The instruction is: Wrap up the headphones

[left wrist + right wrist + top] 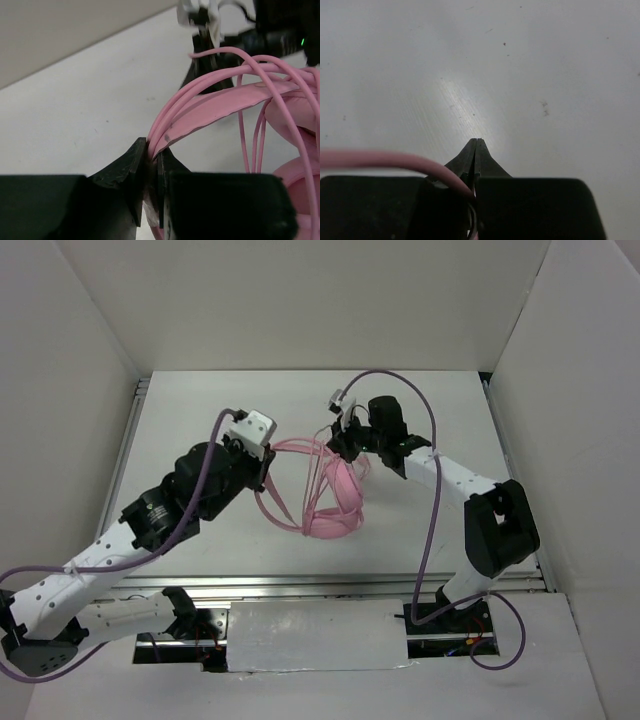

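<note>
The pink headphones (338,512) hang over the middle of the table, ear cups low, with the thin pink cord (292,448) looped several times around the headband. My left gripper (264,473) is at their left side. In the left wrist view that gripper (152,148) is shut on the flat headband (225,102) and the cord strands lying along it; an ear cup (295,120) shows at the right. My right gripper (341,444) is just behind the headphones. In its own view, the right gripper (477,141) is shut, with the cord (395,160) running in from the left and pinched deep between the jaws.
Purple robot cables (432,530) arc over both arms. Aluminium rails (135,430) frame the white table (220,400), and white walls close in the left, right and back. A white plate (315,635) lies at the front between the arm bases.
</note>
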`<state>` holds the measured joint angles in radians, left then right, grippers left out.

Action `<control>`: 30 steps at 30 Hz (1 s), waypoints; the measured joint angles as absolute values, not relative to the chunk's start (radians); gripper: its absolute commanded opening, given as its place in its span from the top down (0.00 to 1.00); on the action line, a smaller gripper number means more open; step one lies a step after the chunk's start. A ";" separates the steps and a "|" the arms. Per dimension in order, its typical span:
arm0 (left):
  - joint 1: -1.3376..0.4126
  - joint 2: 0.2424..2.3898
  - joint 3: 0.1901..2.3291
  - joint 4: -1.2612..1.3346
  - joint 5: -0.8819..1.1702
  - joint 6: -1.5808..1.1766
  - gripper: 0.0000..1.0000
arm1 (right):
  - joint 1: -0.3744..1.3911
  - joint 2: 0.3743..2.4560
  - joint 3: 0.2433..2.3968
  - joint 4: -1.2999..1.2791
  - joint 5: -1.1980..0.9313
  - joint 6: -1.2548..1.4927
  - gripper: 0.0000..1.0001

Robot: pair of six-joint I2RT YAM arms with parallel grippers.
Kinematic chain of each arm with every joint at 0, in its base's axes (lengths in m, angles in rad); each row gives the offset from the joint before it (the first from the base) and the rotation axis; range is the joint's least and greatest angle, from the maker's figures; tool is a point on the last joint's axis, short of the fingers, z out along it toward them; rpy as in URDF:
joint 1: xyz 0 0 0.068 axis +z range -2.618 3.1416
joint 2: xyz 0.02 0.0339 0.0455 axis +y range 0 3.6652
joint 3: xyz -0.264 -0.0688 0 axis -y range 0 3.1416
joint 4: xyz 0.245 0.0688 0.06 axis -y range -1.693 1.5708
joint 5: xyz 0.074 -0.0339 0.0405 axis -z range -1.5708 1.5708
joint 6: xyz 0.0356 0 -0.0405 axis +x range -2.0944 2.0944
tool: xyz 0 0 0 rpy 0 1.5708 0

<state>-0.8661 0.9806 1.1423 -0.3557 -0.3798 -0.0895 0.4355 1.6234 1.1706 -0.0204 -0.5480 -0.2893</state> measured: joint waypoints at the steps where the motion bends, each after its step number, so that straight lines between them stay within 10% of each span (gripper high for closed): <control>1: -0.867 0.981 1.177 -0.356 -0.395 -0.086 1.00 | 0.436 1.622 1.136 0.023 -0.559 -0.258 0.85; 9: -0.867 1.090 1.487 -0.410 -0.414 -0.077 1.00 | 0.468 1.655 1.076 0.294 -0.690 -0.075 0.32; 30: -0.851 1.353 2.179 -0.551 -0.453 -0.081 1.00 | 0.646 2.040 1.211 0.898 -0.766 0.409 0.25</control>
<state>-0.8513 1.3525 2.1792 -0.5507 -0.4530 -0.0814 0.6460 2.0403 1.2114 0.8978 -0.7662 0.4091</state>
